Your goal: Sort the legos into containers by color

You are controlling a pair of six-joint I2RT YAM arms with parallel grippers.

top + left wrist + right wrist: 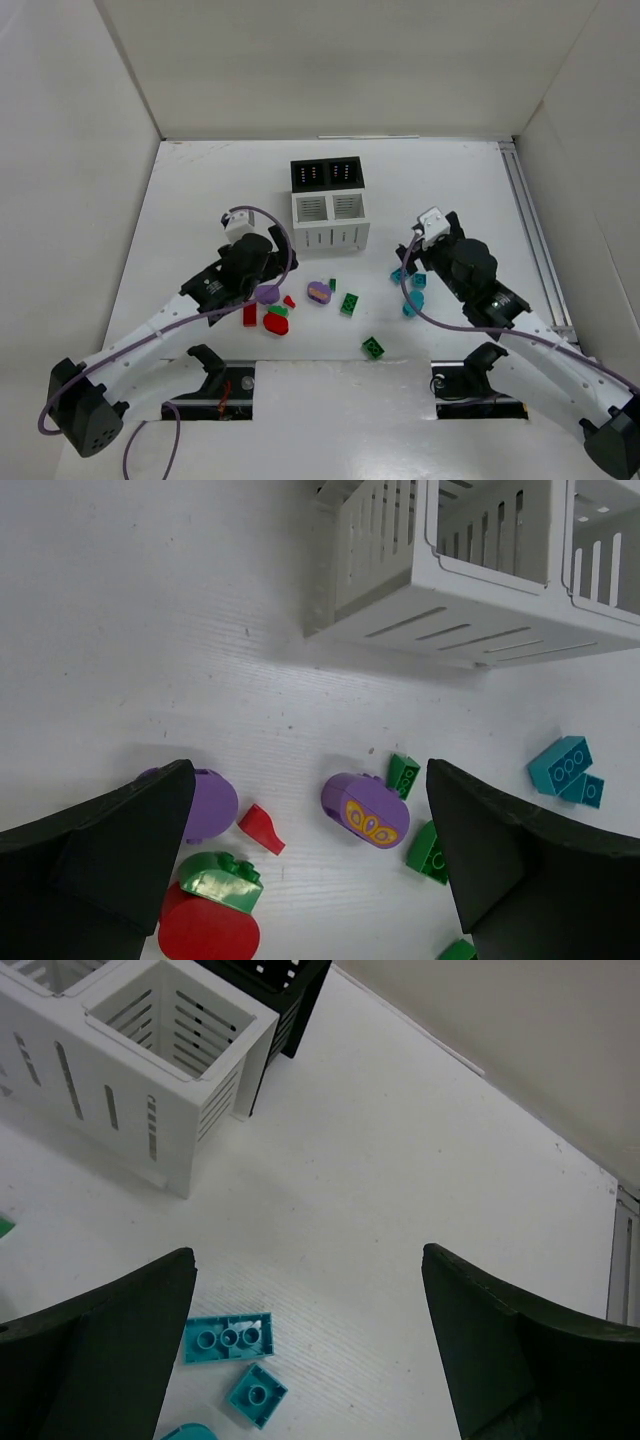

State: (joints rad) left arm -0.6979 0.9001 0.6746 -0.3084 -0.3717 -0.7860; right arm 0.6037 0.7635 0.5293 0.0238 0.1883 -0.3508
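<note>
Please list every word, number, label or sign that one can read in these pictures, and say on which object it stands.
No words or numbers can be read in any view.
black compartments: white dotted marks, too small to read.
purple lego: a yellow printed figure, perhaps a butterfly, with no letters.

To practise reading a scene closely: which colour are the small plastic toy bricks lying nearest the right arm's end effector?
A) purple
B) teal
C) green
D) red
B: in the right wrist view the teal studded plastic bricks lie in front of the open right end effector, between its two fingers.
</note>
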